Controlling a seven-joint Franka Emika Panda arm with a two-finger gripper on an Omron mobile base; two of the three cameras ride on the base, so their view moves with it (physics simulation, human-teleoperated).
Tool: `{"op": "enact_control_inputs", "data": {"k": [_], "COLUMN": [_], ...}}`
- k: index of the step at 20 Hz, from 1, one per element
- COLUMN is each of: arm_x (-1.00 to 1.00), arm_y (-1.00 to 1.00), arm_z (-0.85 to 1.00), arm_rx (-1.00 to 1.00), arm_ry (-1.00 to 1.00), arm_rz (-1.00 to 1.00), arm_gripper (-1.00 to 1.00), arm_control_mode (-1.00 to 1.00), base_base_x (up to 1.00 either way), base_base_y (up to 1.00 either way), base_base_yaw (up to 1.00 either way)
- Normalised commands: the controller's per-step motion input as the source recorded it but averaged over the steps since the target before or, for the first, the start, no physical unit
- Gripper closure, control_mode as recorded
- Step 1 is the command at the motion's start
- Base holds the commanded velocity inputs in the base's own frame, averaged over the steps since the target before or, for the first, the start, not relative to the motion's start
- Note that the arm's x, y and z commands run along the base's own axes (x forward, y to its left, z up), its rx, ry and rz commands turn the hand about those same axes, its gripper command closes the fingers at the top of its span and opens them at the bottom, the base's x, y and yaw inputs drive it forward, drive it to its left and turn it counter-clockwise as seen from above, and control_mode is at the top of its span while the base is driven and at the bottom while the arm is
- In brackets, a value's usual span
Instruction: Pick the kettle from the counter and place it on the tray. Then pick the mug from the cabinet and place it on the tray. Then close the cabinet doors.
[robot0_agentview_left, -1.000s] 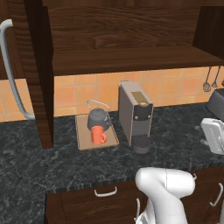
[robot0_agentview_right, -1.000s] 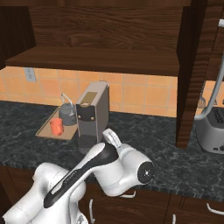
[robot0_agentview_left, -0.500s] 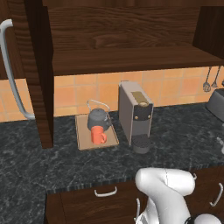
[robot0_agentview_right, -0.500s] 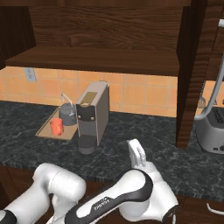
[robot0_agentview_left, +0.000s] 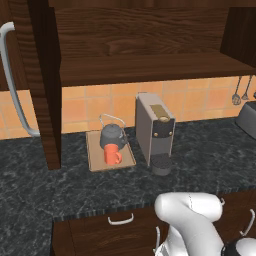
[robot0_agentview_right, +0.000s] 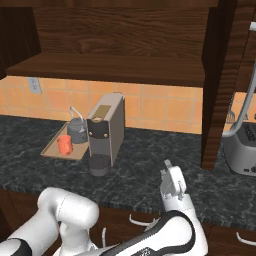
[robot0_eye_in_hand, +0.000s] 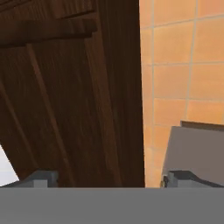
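- the kettle sits on the tray, at the back part of it.
- the mug is on the tray too, just in front of the kettle and very close to it.
- the tray lies flat on the dark tabletop, just left of the tall grey coffee machine.
- the cabinet hangs above the tabletop, and its wood shelf shows inside.
- both cabinet doors stand open. the left door has a long curved silver handle, and the right door has one as well.
- the end effector is up in front of the tabletop, near the bottom of the right door, as the right base view shows.
- in the hand view its two finger tips are far apart, so it is open and holds nothing.
- the hand view looks at dark wood of the cabinet, with orange wall tiles next to it.
- a grey toaster sits on the tabletop to the right, past the right door.
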Motion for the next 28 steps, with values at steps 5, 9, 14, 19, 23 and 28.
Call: {"op": "enact_control_inputs", "data": {"k": [5,9,14,19,23,28], "arm_x": [0.0,-0.01,0.0,-0.01,0.0,-0.07], "arm_y": [-0.26,-0.5,-0.37,-0.45,-0.41,-0.27], "arm_z": [0.22,0.63,0.37,0.58,0.52,0.2], "arm_rx": [0.17,0.3,0.12,0.18,0.09,0.03], "arm_ry": [-0.06,-0.24,-0.25,-0.16,-0.1,-0.14], "arm_rz": [0.0,-0.02,-0.06,-0.06,-0.08,-0.05], "arm_gripper": [-1.0,-1.0,-1.0,-1.0,-1.0,-1.0], "arm_control_mode": [-1.0,-1.0,-1.0,-1.0,-1.0,-1.0], "base_base_x": [0.0,0.0,0.0,0.0,0.0,0.0], "base_base_y": [0.0,0.0,0.0,0.0,0.0,0.0], "base_base_yaw": [0.0,0.0,0.0,0.0,0.0,0.0]}}
